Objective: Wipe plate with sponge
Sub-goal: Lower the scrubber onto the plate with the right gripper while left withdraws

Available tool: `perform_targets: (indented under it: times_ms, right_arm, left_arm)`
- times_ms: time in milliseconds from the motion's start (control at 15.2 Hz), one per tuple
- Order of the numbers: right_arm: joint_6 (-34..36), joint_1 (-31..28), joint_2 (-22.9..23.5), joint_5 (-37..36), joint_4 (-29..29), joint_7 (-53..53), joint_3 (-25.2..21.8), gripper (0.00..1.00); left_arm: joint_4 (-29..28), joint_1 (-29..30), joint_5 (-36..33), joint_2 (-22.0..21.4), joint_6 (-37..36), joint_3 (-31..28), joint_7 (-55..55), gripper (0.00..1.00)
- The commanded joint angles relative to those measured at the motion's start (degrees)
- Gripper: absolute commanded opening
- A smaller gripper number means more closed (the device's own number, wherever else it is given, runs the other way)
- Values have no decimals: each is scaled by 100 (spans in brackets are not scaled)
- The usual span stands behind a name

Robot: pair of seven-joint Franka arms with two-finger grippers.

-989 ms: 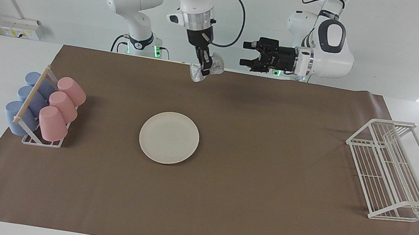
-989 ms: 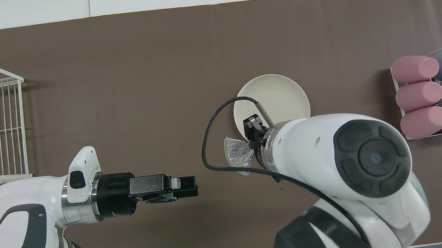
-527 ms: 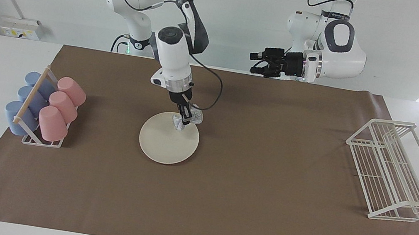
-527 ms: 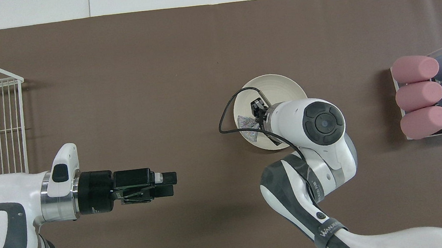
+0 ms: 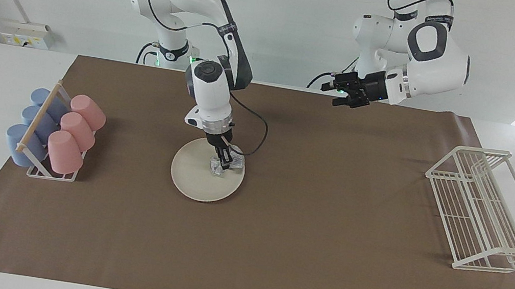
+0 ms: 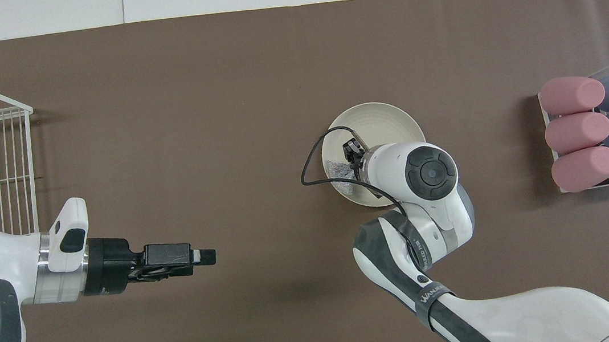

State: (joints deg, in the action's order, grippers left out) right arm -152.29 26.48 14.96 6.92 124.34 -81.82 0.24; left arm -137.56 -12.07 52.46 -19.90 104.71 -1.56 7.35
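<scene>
Brown mat (image 5: pixel 271 250) covers a white table, plate (image 5: pixel 192 178) on it as landmark. Right gripper (image 5: pixel 225 161) is down on the plate, clamped tight on the sponge (image 5: pixel 228 165), which touches the plate on its side toward the left arm's end. Left gripper (image 5: pixel 340 93) hangs in the air, well apart from the plate, fingers spread, holding nothing. Cup rack (image 5: pixel 52 133) and white wire rack (image 5: pixel 484 211) flank the plate at the mat's two ends.

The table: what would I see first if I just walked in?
Probably the right gripper pressing a shiny sponge onto the cream plate mid-mat. Then the pink cups and blue cups racked at the right arm's end, and the white wire rack at the left arm's end.
</scene>
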Motion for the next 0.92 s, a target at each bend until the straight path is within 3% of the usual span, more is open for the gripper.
perform_targets:
  times_ms: [0,395,857]
  right_arm:
    - [-46,-520,77,90,257,1024,46,0]
    - [-55,-750,68,90,337,1379,46,0]
    - [-212,41,129,117,284,-175,55,0]
  left_arm:
    - [115,117,-797,-32,67,42,-93,100]
    - [273,354,-2555,134,489,50,-76,100]
    - [352,381,-3198,179,542,59,-656,100]
